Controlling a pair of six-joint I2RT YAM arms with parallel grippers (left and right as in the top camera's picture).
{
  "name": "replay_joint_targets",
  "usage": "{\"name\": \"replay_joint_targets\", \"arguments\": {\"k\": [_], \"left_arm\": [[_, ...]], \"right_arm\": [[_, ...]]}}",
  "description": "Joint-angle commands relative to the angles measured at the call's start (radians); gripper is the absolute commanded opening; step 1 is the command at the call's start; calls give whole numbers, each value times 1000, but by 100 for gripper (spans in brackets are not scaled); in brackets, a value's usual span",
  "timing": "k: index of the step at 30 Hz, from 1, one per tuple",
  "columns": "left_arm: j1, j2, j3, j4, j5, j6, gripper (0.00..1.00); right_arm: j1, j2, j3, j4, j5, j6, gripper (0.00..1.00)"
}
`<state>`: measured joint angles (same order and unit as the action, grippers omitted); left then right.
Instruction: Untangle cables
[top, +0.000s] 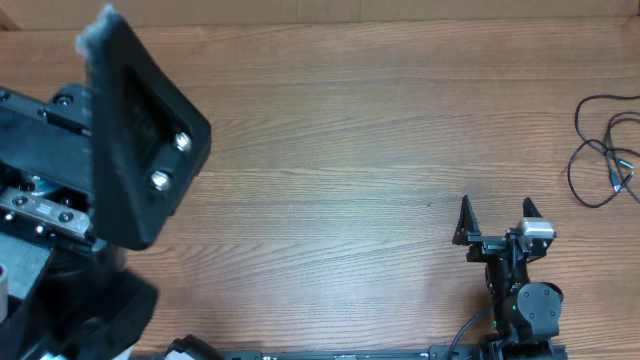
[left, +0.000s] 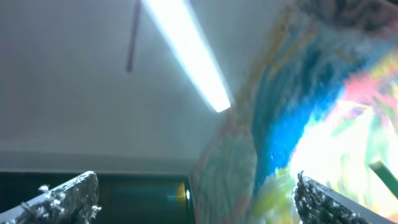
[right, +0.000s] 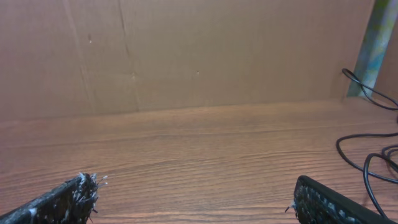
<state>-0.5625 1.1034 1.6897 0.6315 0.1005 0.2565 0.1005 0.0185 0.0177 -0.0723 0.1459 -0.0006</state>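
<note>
Plainly, the cables (top: 610, 150) lie loosely looped on the counter (top: 350, 150), well ahead and right of the right end effector (top: 497, 207). It and the left end effector (left: 196, 208) gape, empty. Thin, limp, light cords: I'd pinch an outer loop, near a plug.

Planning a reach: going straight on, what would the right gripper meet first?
Probably only bare table, then the cardboard wall; the cables lie off to the right.
</note>
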Motion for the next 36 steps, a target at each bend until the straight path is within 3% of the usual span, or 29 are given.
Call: {"name": "replay_joint_targets", "arguments": {"k": [1, 7, 13, 27, 36], "left_arm": [[85, -135, -40, -55, 124, -46, 100], [234, -332, -227, -121, 146, -55, 100], [378, -549, -561, -211, 145, -56, 100], [496, -918, -1297, -253, 129, -55, 100], [519, -1058, -1461, -629, 105, -43, 100]], "right_arm": [[5, 0, -9, 3, 11, -4, 100], [5, 0, -9, 3, 11, -4, 100], [5, 0, -9, 3, 11, -4, 100], [5, 0, -9, 3, 11, -4, 100], [5, 0, -9, 3, 11, -4, 100]]}}
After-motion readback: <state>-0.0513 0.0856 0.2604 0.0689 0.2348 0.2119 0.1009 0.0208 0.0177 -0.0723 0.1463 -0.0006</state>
